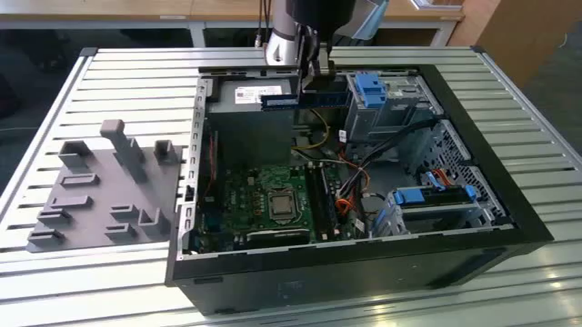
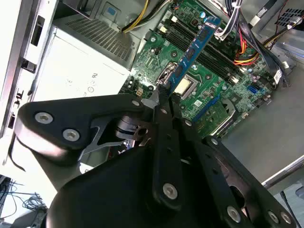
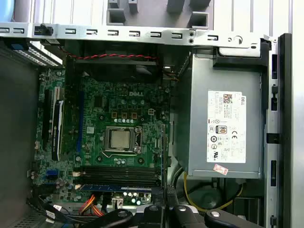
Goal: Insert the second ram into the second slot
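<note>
A slatted metal surface (image 1: 136,75) carries the open case (image 1: 495,204). The hand (image 1: 318,87) is clamped on the ram (image 1: 277,102), which hangs level above the motherboard (image 1: 272,197), clear of the slots. The ram is probably light, stiff and fragile, best held along its upper edge, away from the contacts.

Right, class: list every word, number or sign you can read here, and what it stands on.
On the power supply, a white label: print and symbols too small to read.
On the motherboard: "DELL"; other white markings, too small to read.
On the ram in the gripper: no readable print.
</note>
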You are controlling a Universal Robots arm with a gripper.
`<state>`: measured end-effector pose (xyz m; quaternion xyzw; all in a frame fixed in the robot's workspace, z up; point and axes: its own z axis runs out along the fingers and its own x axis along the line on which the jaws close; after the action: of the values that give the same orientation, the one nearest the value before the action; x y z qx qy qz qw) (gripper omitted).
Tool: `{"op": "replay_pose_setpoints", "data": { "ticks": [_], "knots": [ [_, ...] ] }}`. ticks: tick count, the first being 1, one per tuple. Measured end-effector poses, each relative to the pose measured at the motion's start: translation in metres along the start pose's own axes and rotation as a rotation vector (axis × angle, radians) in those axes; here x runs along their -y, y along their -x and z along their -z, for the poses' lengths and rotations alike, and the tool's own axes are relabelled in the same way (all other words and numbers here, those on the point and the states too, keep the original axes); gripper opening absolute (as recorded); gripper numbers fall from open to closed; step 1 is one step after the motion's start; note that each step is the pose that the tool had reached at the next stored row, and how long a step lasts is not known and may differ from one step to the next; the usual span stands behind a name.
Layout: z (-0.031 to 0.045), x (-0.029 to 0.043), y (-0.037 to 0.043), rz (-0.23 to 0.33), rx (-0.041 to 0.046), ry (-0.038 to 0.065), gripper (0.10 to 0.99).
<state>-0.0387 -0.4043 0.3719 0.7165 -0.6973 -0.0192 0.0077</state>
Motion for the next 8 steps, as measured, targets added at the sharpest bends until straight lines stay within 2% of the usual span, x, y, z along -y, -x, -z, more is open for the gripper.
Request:
{"op": "replay_pose_setpoints", "data": {
  "ticks": [8],
  "knots": [
    [0.0, -0.0001, -0.0025, 0.0, 0.0, 0.0, 0.137]
  ]
}}
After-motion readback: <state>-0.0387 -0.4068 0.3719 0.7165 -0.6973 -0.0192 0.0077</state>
